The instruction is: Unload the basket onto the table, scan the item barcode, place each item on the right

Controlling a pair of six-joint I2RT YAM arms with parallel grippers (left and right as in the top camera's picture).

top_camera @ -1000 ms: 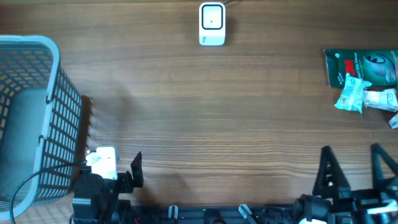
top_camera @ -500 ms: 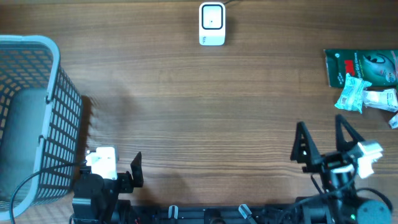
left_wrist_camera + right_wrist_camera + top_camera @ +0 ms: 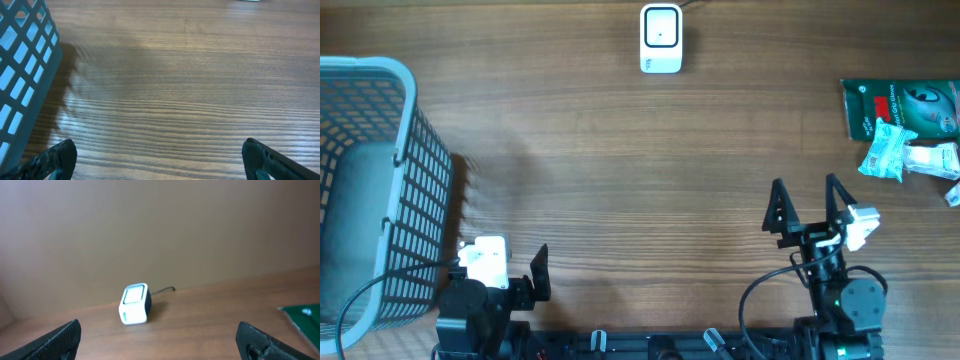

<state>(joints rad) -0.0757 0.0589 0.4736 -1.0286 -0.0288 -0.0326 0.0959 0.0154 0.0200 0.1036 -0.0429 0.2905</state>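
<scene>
Packets (image 3: 898,130) to scan lay in a small pile at the far right of the table (image 3: 620,180). A flat green packet (image 3: 903,100) lay at the back, with its long side running left to right. A small blue and white packet (image 3: 883,152) and a white packet (image 3: 932,158) rested at its near edge, touching it.

The right gripper (image 3: 804,190) hung over the near right part of the table. Its jaws were wide open, held nothing, and pointed to the far side. The pile was farther away and to the right of those jaws.

The left gripper (image 3: 160,162) was wide open and empty too. It was well apart from the pile, near the basket (image 3: 370,66) on the left. So the right arm was much nearer and looked like the one to reach. The scanner (image 3: 660,40) stood at the far middle, left of the pile.
</scene>
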